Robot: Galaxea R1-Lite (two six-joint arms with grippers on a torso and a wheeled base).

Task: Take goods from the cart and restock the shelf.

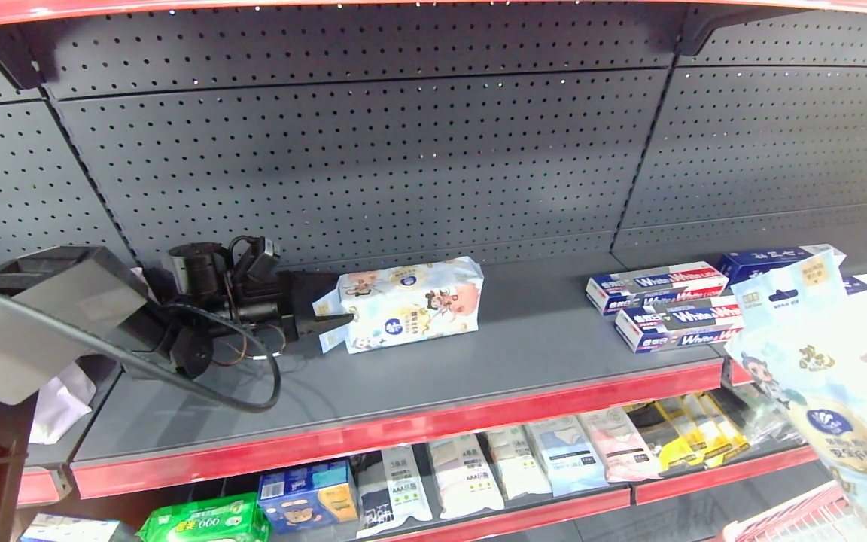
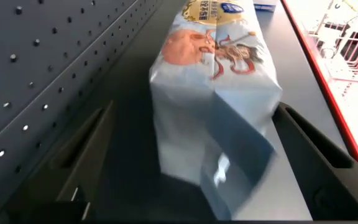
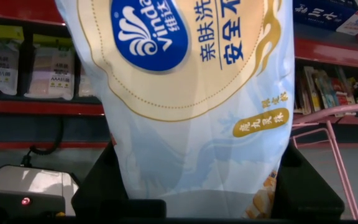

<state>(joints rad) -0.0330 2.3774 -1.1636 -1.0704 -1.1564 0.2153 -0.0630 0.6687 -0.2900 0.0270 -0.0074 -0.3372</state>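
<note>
A white and pale-blue tissue pack (image 1: 403, 301) with cartoon print lies on its side on the grey shelf board (image 1: 539, 346). My left gripper (image 1: 326, 305) is at the pack's left end, open, one finger on each side of it. In the left wrist view the tissue pack (image 2: 213, 81) sits between the fingers (image 2: 82, 149) of the left gripper (image 2: 197, 155), with a gap on one side. A second tissue pack (image 1: 832, 376) hangs upright at the right, in front of the shelf. My right gripper (image 3: 191, 180) is shut on that second pack's (image 3: 197, 93) lower end.
Toothpaste boxes (image 1: 659, 290) and blue boxes (image 1: 765, 263) lie on the shelf's right part. The lower shelf holds packets (image 1: 561, 452) and small boxes (image 1: 305, 497). A pink cart's rim (image 1: 802, 519) shows at the bottom right. Bare board lies between the first pack and the toothpaste.
</note>
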